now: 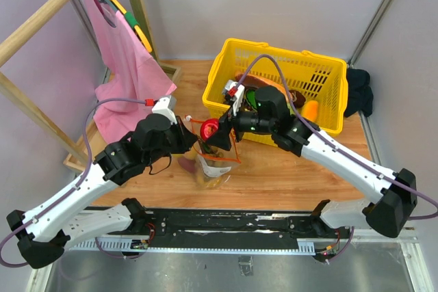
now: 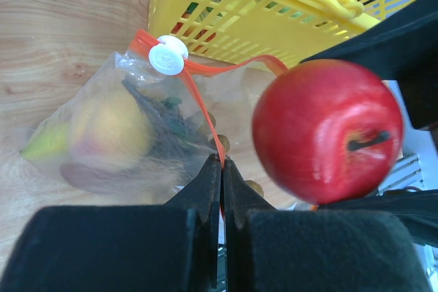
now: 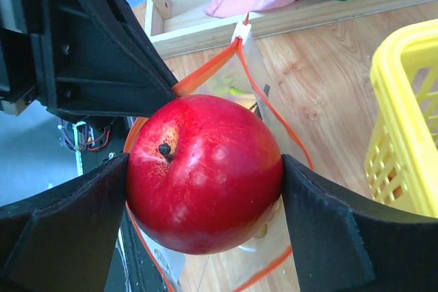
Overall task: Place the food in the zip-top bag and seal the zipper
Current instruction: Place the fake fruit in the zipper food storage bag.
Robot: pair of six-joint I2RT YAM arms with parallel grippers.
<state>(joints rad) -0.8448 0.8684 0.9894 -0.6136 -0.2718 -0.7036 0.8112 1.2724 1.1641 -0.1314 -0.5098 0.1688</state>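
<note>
The clear zip-top bag (image 1: 213, 166) stands on the wooden table, its red zipper (image 2: 205, 111) strip with a white slider (image 2: 168, 55) running along the open mouth. A peach-like fruit (image 2: 113, 124) and dark pieces lie inside it. My left gripper (image 2: 222, 162) is shut on the zipper edge and holds the mouth up. My right gripper (image 3: 205, 169) is shut on a red apple (image 3: 204, 172) and holds it just above the open mouth; the apple also shows in the top view (image 1: 210, 127) and in the left wrist view (image 2: 327, 130).
A yellow mesh basket (image 1: 321, 76) with more produce stands behind the bag at the right. A wooden rack with a pink cloth (image 1: 126, 66) on a hanger stands at the left. A dark cloth (image 1: 358, 91) lies beside the basket.
</note>
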